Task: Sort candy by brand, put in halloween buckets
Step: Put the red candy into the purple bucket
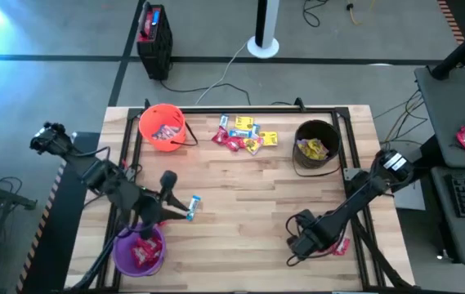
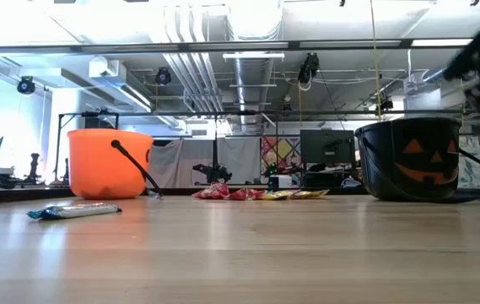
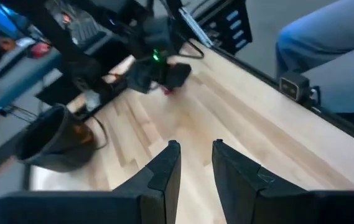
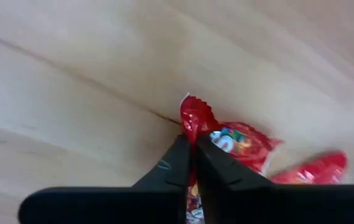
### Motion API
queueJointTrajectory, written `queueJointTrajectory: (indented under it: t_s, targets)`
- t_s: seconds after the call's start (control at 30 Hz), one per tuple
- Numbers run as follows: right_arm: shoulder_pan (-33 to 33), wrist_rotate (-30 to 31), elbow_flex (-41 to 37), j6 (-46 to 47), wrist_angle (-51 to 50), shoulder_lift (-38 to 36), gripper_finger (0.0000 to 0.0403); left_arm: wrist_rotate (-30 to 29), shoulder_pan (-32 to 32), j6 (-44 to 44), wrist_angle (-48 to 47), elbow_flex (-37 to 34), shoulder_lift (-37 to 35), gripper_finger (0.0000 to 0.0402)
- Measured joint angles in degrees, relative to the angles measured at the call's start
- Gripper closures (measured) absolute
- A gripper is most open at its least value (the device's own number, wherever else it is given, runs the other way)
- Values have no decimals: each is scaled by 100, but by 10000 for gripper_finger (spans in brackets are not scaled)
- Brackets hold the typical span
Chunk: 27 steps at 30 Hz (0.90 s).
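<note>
A blue-and-white candy [image 1: 193, 206] [image 2: 75, 211] lies flat on the table beside my left gripper [image 1: 175, 200] [image 3: 195, 155], which is open with nothing between its fingers. My right gripper [image 1: 310, 238] [image 4: 192, 158] is near the table's near right corner, shut on a red candy packet [image 4: 232, 143] [image 1: 342, 245]. A second red packet [image 4: 313, 171] lies next to it. A heap of red, yellow and blue-and-white candies [image 1: 244, 135] [image 2: 256, 194] sits between the orange bucket [image 1: 163, 126] [image 2: 109, 165] and the black bucket [image 1: 315, 147] [image 2: 412, 165]. The purple bucket [image 1: 140, 249] holds red packets. My right gripper pinches the red packet between its two fingertips at the packet's crimped end [image 4: 192, 124]. The fingers [image 4: 177, 162] slant down onto it from above. The packet lies on the table top.
The orange bucket holds mixed candies and the black one holds yellow packets. Bare wood lies in the middle of the table [image 1: 248, 196]. A dark rail frames the table's far edge [image 1: 240, 109]. A person's leg [image 3: 326, 56] shows beyond the near edge.
</note>
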Motion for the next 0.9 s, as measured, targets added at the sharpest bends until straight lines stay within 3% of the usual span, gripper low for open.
queueJointTrajectory:
  t_s: [0.17, 0.3, 0.43, 0.53, 0.7, 0.9]
  targets:
    - [27, 908, 201, -279, -16, -323, 394, 328, 303, -153, -28, 0, 152, 325]
    - [27, 2147, 339, -803, 63, -544, 394, 368, 363, -471, 142, 0, 376, 325]
    - [-54, 3371, 374, -1864, 598, -679, 394, 355, 367, -674, 407, 0, 689, 325]
    - [-221, 3906, 361, -3031, 1387, -723, 394, 353, 366, -848, 618, 0, 938, 325]
    - [-635, 3884, 354, -5253, 3013, -700, 394, 353, 362, -1104, 1041, -1, 1405, 325]
    - [-1131, 2658, 354, -7490, 4606, -697, 394, 354, 362, -1373, 1662, -1, 1967, 308]
